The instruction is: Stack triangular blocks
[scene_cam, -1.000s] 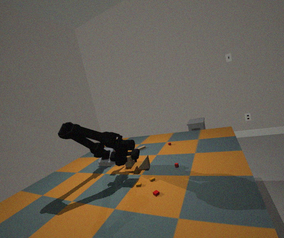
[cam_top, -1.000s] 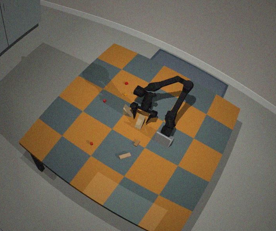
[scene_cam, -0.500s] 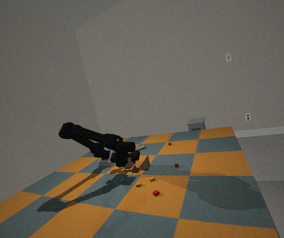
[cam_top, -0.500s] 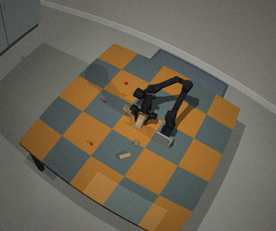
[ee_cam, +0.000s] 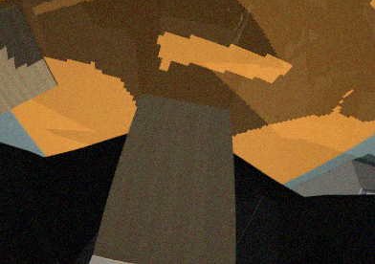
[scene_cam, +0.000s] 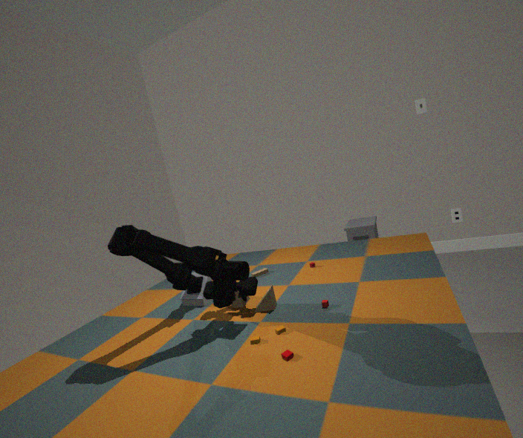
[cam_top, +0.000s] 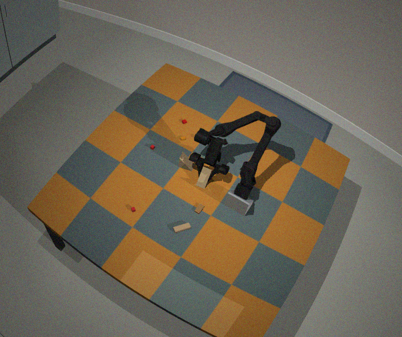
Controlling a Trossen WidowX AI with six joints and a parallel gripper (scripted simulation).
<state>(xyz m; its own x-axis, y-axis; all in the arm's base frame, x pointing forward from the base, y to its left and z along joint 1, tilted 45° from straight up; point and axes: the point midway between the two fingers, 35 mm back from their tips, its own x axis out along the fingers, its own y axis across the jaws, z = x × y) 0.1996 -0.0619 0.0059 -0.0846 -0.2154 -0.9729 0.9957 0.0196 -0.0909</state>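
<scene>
A tan triangular block (cam_top: 202, 177) (ee_cam: 172, 191) lies lengthwise between my gripper's fingers on an orange tile near the middle of the checkered table (cam_top: 121, 188) (scene_cam: 394, 301). My gripper (cam_top: 208, 171) (scene_cam: 232, 298) (ee_cam: 178, 146) points down and is shut on this block at about table height. I cannot tell whether the block is off the surface. The other triangular block (cam_top: 184, 160) (scene_cam: 267, 301) stands just beside the gripper, sloped face up, apart from the held one. In the exterior view the held block is mostly hidden behind the gripper.
Small red cubes (cam_top: 184, 121) (cam_top: 152, 147) (cam_top: 133, 209) and a small yellow cube (cam_top: 182, 137) lie scattered on the table. Two flat wooden pieces (cam_top: 181, 227) (cam_top: 199, 208) lie nearer the front. The arm's grey base (cam_top: 238, 203) stands right of the gripper.
</scene>
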